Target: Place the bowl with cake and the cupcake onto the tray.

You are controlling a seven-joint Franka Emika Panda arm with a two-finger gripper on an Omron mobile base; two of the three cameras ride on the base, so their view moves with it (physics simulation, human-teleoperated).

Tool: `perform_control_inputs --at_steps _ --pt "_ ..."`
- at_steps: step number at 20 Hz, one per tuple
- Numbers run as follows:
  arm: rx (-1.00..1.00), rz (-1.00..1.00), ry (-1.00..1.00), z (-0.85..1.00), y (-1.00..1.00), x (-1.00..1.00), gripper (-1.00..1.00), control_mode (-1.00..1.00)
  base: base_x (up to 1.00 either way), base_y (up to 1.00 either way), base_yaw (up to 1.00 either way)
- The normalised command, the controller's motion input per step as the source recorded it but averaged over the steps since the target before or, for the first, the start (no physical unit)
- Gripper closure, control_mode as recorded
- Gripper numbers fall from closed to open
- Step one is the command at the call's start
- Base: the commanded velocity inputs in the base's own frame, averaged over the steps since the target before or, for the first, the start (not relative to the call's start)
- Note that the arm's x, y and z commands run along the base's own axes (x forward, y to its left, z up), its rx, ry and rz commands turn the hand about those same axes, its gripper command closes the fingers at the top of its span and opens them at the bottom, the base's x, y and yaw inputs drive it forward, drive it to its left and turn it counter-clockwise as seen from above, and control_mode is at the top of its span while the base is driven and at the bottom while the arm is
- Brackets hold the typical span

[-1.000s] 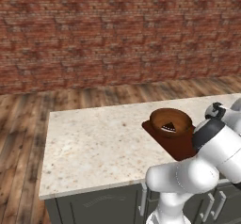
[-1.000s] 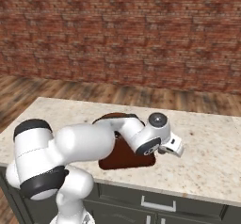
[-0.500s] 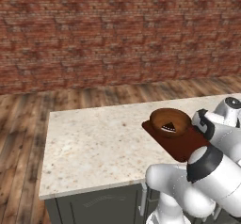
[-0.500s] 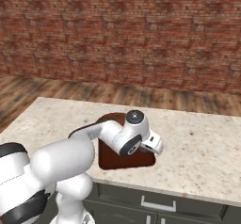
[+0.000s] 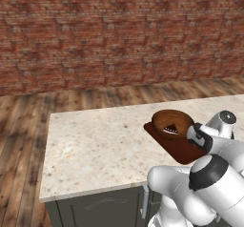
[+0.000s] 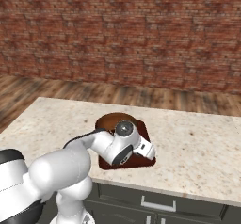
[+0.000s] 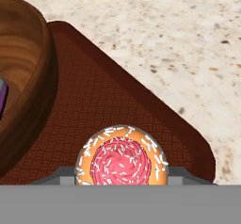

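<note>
Gripping the tiny pink-topped cupcake (image 7: 121, 159), our claw (image 7: 121, 177) holds it directly above the dark reddish-brown rectangular tray (image 7: 108, 100), beside the wide wooden bowl (image 7: 21, 77).

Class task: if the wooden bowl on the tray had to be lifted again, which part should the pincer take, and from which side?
Grip the bowl by its thin upright rim, from above, one finger inside and one outside. It is probably too wide to span whole. Choose a stretch of rim away from the cake and the cupcake.
</note>
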Motion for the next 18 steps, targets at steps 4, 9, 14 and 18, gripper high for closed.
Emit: perform_control_inputs --at_steps 4,9,14,18 --pt "0.0 0.0 -0.07 -0.1 0.24 0.08 1.0 -1.0 0.0 0.0 0.0" --pt "0.0 -0.02 -0.03 0.11 0.09 0.12 -1.0 -1.0 0.0 0.0 0.0" --pt "0.01 -0.04 0.0 0.31 -0.03 0.02 -1.0 -1.0 0.0 0.0 0.0" --pt "0.02 -0.04 0.0 0.41 -0.14 0.0 -1.0 -1.0 0.0 0.0 0.0"
